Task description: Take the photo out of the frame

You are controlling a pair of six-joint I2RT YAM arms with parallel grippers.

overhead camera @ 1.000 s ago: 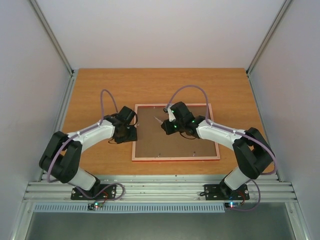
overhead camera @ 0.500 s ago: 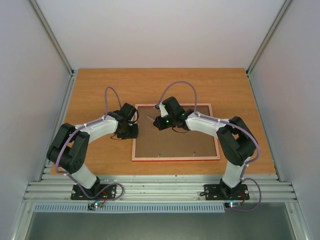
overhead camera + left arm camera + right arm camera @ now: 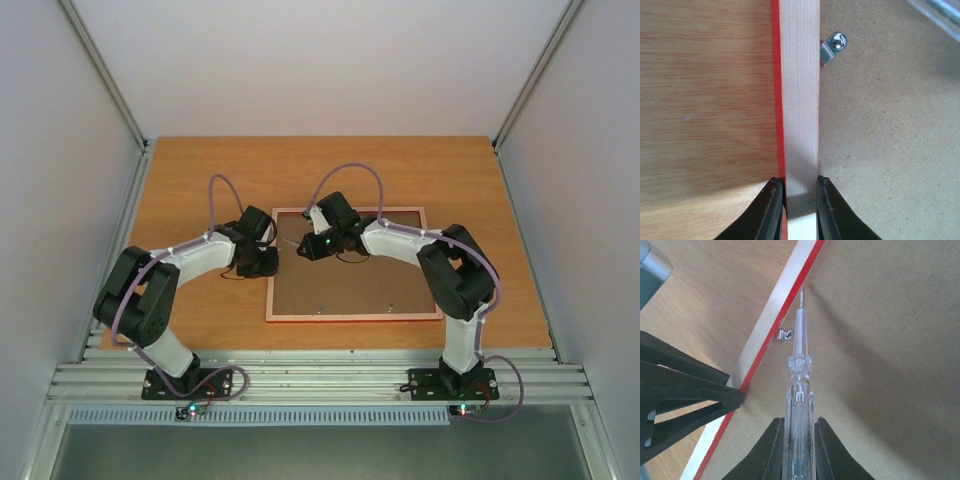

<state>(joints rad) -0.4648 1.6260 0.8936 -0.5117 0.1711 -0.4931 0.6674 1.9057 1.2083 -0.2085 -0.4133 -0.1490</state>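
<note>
Left wrist, L gripper pinching frame rail, R gripper gripping screwdriver

**Lighting and image quality, three views**

Top view: bright, even, diffuse light from overhead. White walls close to washed out. Arms leave only faint, soft-edged shadows on the table. Green wrist light shows as a small blown-out spot. Focus good throughout.

Left wrist: frame grain sharp. Soft shadow band on the table left of it. Clip glints. Upper right corner blurred.

Right wrist: screwdriver carries streak highlights and casts a broad soft shadow rightward on the board. Upper left corner out of focus.
</note>
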